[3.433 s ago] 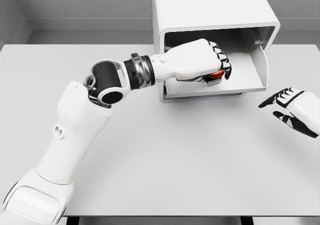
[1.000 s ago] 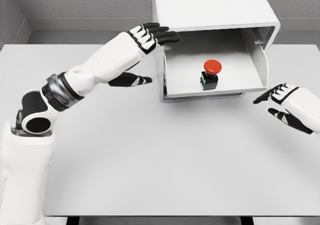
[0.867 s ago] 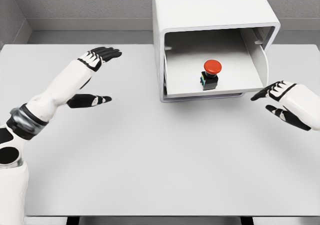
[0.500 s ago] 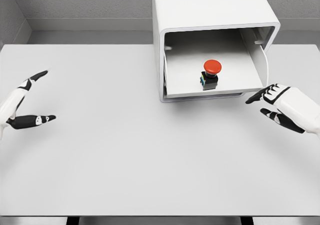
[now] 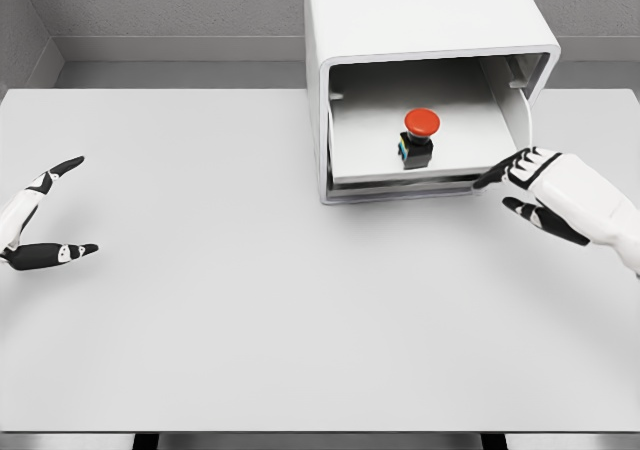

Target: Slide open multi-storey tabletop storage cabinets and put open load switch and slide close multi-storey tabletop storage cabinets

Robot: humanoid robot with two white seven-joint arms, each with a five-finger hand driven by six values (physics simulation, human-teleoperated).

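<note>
The white storage cabinet [image 5: 420, 20] stands at the back of the table, its drawer [image 5: 400, 177] pulled partly out. Inside the drawer sits the load switch [image 5: 419, 136], a black block with a red mushroom button, upright. My right hand [image 5: 515, 185] is open at the drawer's front right corner, its fingertips [image 5: 490, 178] touching or nearly touching the drawer's front edge. My left hand [image 5: 40, 220] is open at the far left edge of the picture, holding nothing and well away from the cabinet.
The grey table [image 5: 250, 300] stretches wide in front of the cabinet. A grey wall [image 5: 150, 10] runs behind it.
My left hand let go of the switch in the drawer and drew back to the far left. My right hand moved left to the drawer front, and the drawer has slid inward a little.
</note>
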